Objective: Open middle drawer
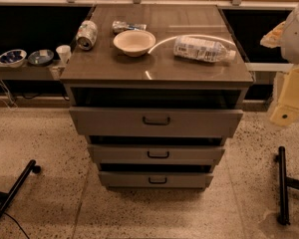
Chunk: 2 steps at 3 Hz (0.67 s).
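The grey cabinet (157,71) has three stacked drawers. The middle drawer (189,155) is the wide, low front panel between the taller top drawer (199,122) and the small bottom drawer (184,180). Its small dark loop handle (158,155) sits at its centre. A dark gap shows above each front, and the top front stands furthest forward. My gripper (288,101) is the cream-coloured part under the white arm (296,31) at the right edge. It hangs well to the right of the cabinet, higher than the cabinet top, touching nothing.
On the cabinet top lie a white bowl (134,42), a tipped can (86,35), a crumpled packet (128,26) and a plastic bottle (204,49) on its side. Two bowls (12,57) and a cup (63,53) stand on the left shelf. Black stand legs lie on the floor at left (12,193) and right (282,183).
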Each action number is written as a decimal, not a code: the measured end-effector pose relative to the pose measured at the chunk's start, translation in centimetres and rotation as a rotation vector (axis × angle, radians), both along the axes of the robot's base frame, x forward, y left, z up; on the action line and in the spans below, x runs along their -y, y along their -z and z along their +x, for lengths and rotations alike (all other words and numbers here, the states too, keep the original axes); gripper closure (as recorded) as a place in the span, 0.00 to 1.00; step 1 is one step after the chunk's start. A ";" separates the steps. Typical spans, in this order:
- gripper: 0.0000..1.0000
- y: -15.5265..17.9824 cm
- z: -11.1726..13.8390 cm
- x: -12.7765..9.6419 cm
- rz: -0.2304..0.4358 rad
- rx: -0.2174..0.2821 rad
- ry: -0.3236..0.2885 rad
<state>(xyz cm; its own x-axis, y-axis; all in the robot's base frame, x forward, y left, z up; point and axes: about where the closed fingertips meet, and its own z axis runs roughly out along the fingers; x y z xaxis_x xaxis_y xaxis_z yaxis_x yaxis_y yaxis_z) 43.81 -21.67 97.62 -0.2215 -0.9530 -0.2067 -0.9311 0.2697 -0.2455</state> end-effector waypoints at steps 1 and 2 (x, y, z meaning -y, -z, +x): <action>0.00 0.0 0.0 0.0 0.000 0.000 0.000; 0.00 2.6 -0.4 -0.4 0.049 0.007 0.007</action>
